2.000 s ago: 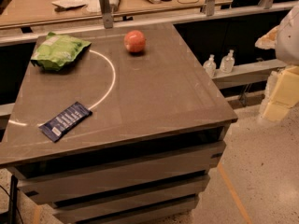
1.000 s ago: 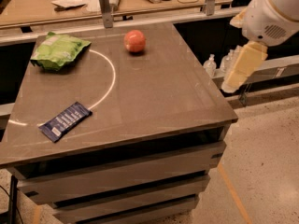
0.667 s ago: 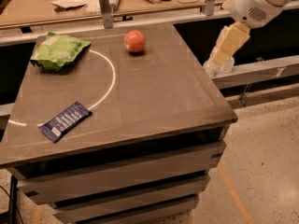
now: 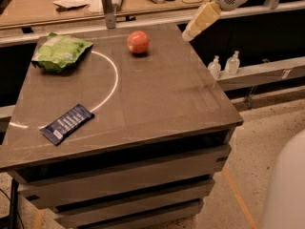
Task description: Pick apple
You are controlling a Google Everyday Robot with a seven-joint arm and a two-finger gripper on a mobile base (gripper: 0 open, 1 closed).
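The apple [image 4: 137, 42] is small, round and red-orange. It sits on the dark table top [image 4: 162, 104] near the far edge, right of centre. My gripper [image 4: 189, 33] is cream-coloured and hangs from the white arm at the upper right. It points down and left, in the air to the right of the apple, over the table's far right corner. It is apart from the apple and holds nothing that I can see.
A green snack bag [image 4: 59, 51] lies at the far left and a flat dark blue wrapper bar [image 4: 67, 123] at the front left. Two small bottles [image 4: 224, 65] stand on a ledge right of the table. A cluttered bench [image 4: 71, 4] runs behind. A white robot part [image 4: 286, 190] fills the lower right.
The arm and gripper have swung up and to the left, from beside the table's right edge to near its far right corner, closer to the apple. The objects on the table have not moved.
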